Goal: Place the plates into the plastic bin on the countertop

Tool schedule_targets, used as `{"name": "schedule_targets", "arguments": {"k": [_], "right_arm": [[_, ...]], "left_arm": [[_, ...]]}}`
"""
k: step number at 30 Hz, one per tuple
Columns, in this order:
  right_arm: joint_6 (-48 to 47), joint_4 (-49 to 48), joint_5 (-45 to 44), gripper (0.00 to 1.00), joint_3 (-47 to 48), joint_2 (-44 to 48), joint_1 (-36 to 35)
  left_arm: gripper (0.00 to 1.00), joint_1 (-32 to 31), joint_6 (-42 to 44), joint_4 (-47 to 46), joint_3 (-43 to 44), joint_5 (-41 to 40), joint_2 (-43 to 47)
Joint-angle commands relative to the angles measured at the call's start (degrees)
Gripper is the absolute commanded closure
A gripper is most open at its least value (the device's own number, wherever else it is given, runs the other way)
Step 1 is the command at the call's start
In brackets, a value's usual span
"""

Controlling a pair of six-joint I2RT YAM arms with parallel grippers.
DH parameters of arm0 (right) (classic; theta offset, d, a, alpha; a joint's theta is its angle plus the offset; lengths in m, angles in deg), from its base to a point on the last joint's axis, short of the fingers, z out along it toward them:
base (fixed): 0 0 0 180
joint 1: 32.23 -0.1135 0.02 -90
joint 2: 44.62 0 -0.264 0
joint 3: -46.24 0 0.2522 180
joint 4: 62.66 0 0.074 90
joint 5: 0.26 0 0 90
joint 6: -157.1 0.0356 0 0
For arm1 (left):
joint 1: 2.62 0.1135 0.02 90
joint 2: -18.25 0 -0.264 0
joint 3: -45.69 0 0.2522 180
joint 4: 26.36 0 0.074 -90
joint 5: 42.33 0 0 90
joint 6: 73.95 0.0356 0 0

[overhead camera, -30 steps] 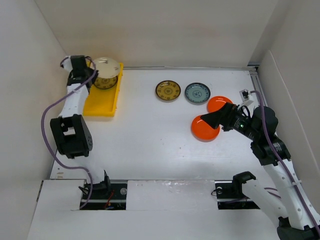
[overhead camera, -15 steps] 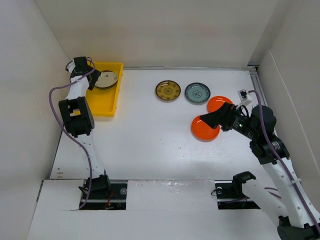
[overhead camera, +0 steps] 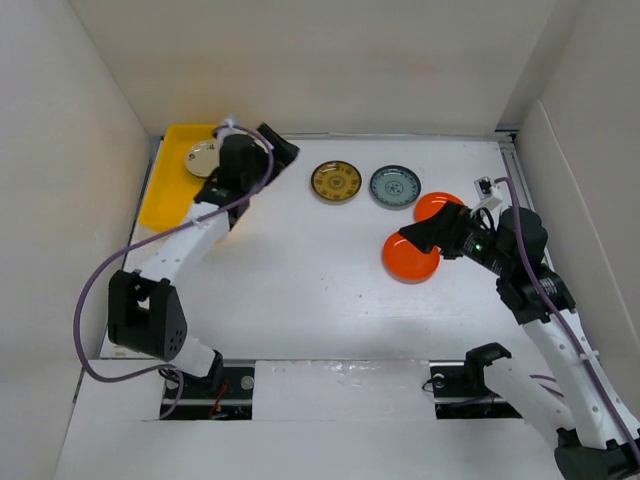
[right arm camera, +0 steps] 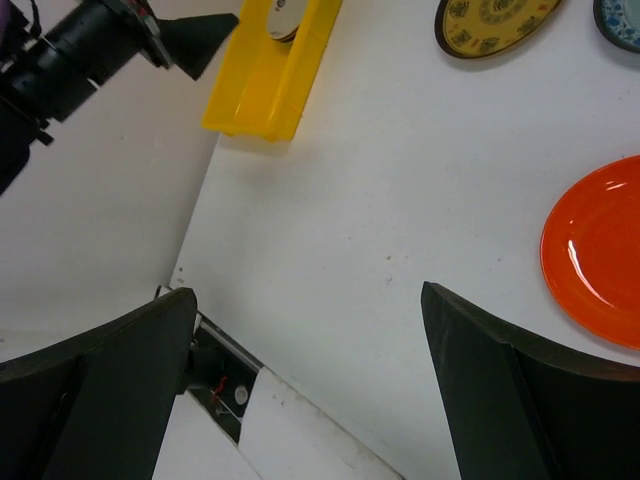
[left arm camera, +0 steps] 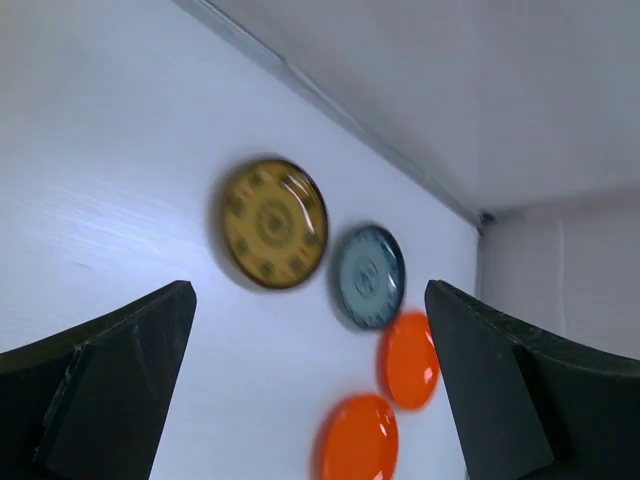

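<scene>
Four plates are being counted loose on the countertop (overhead camera: 300, 300), a plain flat matte white. Nearest the bases, the near orange plate (overhead camera: 411, 257) is being overhung by the right gripper (overhead camera: 415, 238), whose jaws are being held wide apart with nothing in them. In the right wrist view that plate is showing off to the right-finger side, not between the fingers, so a shift toward it is being judged necessary before any closing. The right arm is clearly nearer to it. The second orange plate (overhead camera: 437, 207) is lying just behind and is partly hidden by that gripper. Both are glossy, shallow and round, so no long axis is being offered and a rim pinch from any side is being judged workable. Farther back, the brown-gold patterned plate (overhead camera: 336, 181) and the teal-blue patterned plate (overhead camera: 395, 186) are sitting side by side, close but apart. The left gripper (overhead camera: 283, 150) is being aimed their way, jaws fully spread and empty, with the brown-gold plate ahead of the gap in its wrist view. At the far left, the plastic bin (overhead camera: 160, 200), bright yellow, smooth and low-walled, is holding at least one pale plate (overhead camera: 203, 158); anything more is being hidden by the left arm.
</scene>
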Motion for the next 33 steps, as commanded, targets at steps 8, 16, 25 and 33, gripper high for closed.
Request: {"name": "schedule_targets", "arguments": {"k": [8, 16, 25, 33], "right_arm": [[1.88, -4.26, -0.5, 0.0, -0.09, 1.76, -0.58], [0.65, -2.94, -0.5, 0.0, -0.62, 3.53, -0.58], [0.13, -2.42, -1.03, 0.0, 0.43, 3.53, -0.58], [-0.93, -0.75, -2.7, 0.0, 1.49, 3.53, -0.58]], "left_arm": [[0.0, -10.71, -3.01, -19.48, -6.77, 5.67, -19.31], [0.08, -10.71, -5.64, -15.37, 3.58, 5.85, -31.18], [0.47, -10.71, -9.87, 2.3, 20.66, 1.8, -43.84], [1.0, -8.09, -11.8, 4.33, 21.64, 1.8, -44.64]]}}
